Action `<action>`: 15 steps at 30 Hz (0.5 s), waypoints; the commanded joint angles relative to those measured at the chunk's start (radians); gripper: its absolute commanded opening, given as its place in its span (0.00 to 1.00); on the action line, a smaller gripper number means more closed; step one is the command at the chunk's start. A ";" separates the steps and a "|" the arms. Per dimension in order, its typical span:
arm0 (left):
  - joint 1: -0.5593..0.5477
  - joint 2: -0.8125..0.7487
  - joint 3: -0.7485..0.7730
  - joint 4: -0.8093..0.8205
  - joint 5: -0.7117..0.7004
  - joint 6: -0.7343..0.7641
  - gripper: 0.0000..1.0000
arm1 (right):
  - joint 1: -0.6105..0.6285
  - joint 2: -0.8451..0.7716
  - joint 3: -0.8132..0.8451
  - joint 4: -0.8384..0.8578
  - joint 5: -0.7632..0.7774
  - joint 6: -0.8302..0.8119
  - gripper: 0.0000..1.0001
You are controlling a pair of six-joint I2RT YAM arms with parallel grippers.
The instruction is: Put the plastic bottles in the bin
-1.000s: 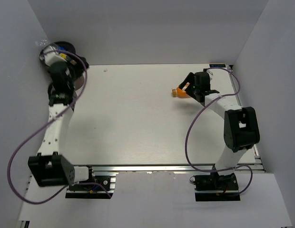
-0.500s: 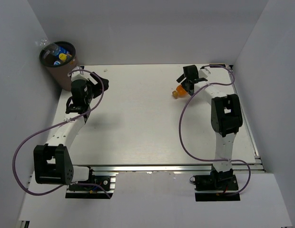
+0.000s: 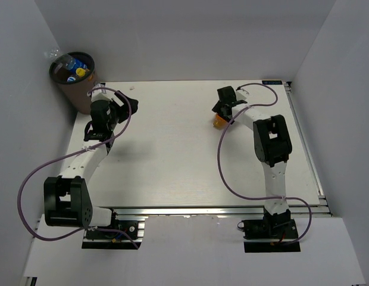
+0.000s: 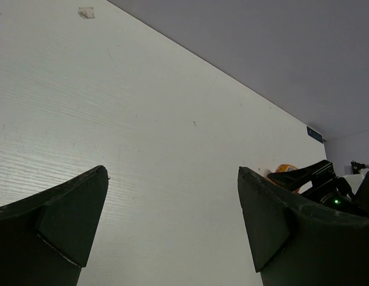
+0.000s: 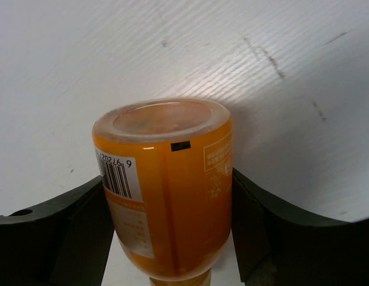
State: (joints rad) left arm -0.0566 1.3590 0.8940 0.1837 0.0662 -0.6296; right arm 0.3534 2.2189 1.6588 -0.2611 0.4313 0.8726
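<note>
The right gripper (image 5: 168, 185) is closed against both sides of the orange bottle (image 5: 166, 149). The bottle's long axis runs across the fingers, with its flat base facing the wrist camera, low over the table (image 3: 172, 155). The left gripper (image 4: 171, 179) is spread wide above the table's left side. The bin (image 3: 77, 90) stands at the far-left corner, with other bottles (image 3: 74, 64) inside.

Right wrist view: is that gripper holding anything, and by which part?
Yes: the right gripper is shut on the orange bottle, fingers on opposite sides of its labelled body. The left gripper is open, empty.
</note>
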 commanded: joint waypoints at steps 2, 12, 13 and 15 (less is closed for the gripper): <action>-0.023 0.040 0.052 -0.013 0.066 -0.012 0.98 | 0.022 -0.070 -0.036 0.156 -0.079 -0.189 0.66; -0.221 0.202 0.152 0.040 0.374 -0.035 0.98 | 0.030 -0.329 -0.422 0.652 -0.992 -0.708 0.59; -0.242 0.222 0.160 0.045 0.392 -0.036 0.98 | 0.032 -0.356 -0.439 0.660 -1.070 -0.721 0.58; -0.296 0.235 0.174 0.043 0.403 -0.045 0.98 | 0.041 -0.387 -0.485 0.677 -1.106 -0.741 0.57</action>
State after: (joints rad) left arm -0.2905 1.5970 1.0195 0.1963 0.3691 -0.6559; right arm 0.3805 1.9045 1.2133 0.2783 -0.4133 0.2604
